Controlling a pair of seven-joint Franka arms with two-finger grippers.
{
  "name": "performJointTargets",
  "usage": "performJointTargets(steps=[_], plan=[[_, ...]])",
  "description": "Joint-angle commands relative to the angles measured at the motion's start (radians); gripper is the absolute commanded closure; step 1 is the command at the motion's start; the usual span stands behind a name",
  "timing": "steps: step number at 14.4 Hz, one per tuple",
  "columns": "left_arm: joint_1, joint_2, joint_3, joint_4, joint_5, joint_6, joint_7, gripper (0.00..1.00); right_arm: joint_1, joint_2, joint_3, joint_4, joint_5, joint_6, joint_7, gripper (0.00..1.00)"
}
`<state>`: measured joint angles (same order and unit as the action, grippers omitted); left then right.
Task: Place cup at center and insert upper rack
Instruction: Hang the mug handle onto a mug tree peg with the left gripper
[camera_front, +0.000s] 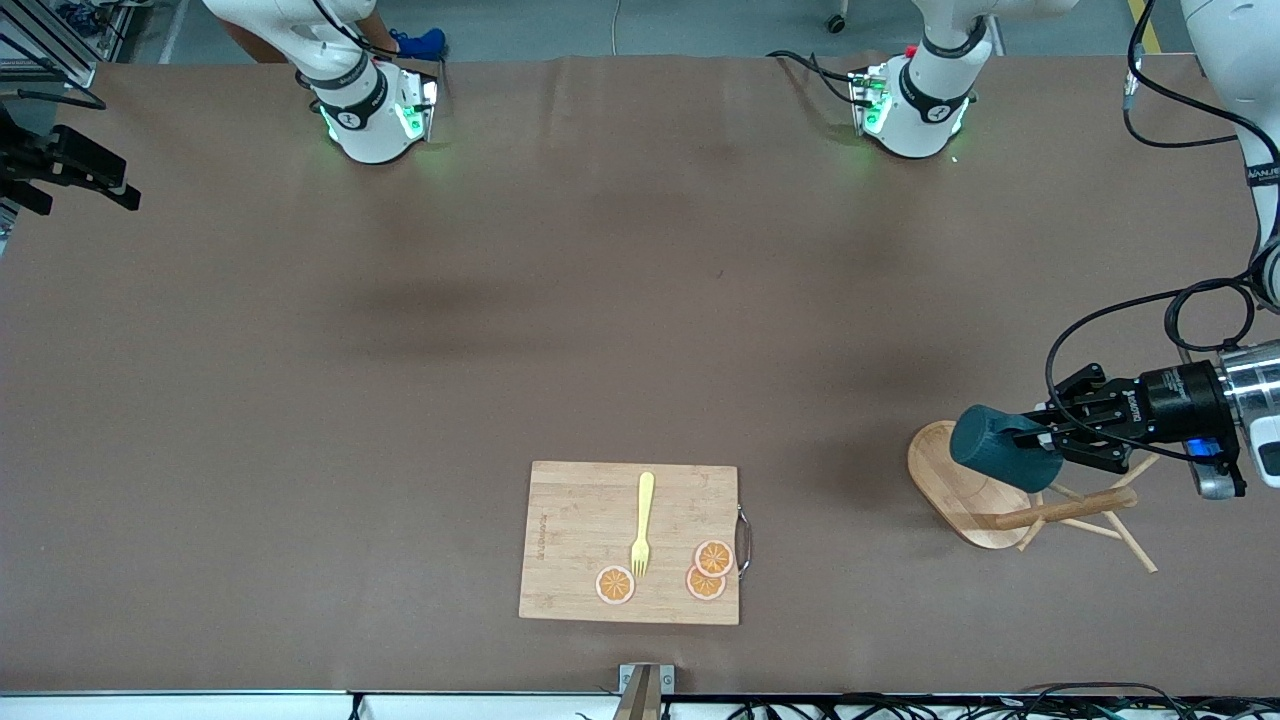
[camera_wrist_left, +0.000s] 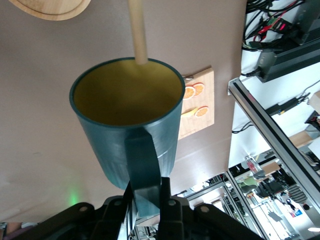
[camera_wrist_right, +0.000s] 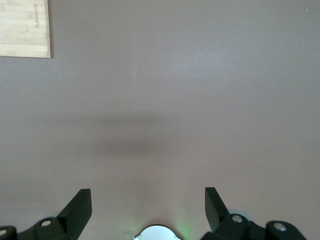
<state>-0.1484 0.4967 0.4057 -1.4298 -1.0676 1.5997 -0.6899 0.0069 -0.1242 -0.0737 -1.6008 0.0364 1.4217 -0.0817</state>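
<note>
The dark teal cup (camera_front: 1000, 447) with its mustard-yellow inside (camera_wrist_left: 125, 90) hangs in the air, my left gripper (camera_front: 1042, 440) shut on its handle (camera_wrist_left: 144, 165). It hangs over the upper rack (camera_front: 955, 492), a light wooden mug tree standing upright at the left arm's end of the table. The rack's post (camera_front: 1062, 510) and thin pegs point away from the oval base. In the left wrist view the post (camera_wrist_left: 137, 30) runs past the cup's rim. My right gripper (camera_wrist_right: 147, 200) is open over bare table and holds nothing; the front view shows it at the left edge.
A rectangular wooden cutting board (camera_front: 560, 540) with a yellow fork (camera_front: 643, 522) and orange slices (camera_front: 712, 558) lies near the front edge at mid-table. Its corner (camera_wrist_right: 25, 27) shows in the right wrist view. The brown table (camera_front: 600, 300) spreads between the board and the arm bases.
</note>
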Motion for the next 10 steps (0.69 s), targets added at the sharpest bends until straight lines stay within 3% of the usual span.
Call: performJointTargets(steps=[1, 10], plan=[[0.044, 0.037, -0.007, 0.052, -0.038, -0.056, 0.026, 0.99, -0.024, -0.005, 0.012, 0.021, 0.016, -0.004, -0.009, 0.0], [0.128, 0.098, -0.015, 0.055, -0.184, -0.072, 0.086, 0.99, -0.019, 0.011, 0.012, 0.044, -0.045, -0.003, -0.047, 0.0]])
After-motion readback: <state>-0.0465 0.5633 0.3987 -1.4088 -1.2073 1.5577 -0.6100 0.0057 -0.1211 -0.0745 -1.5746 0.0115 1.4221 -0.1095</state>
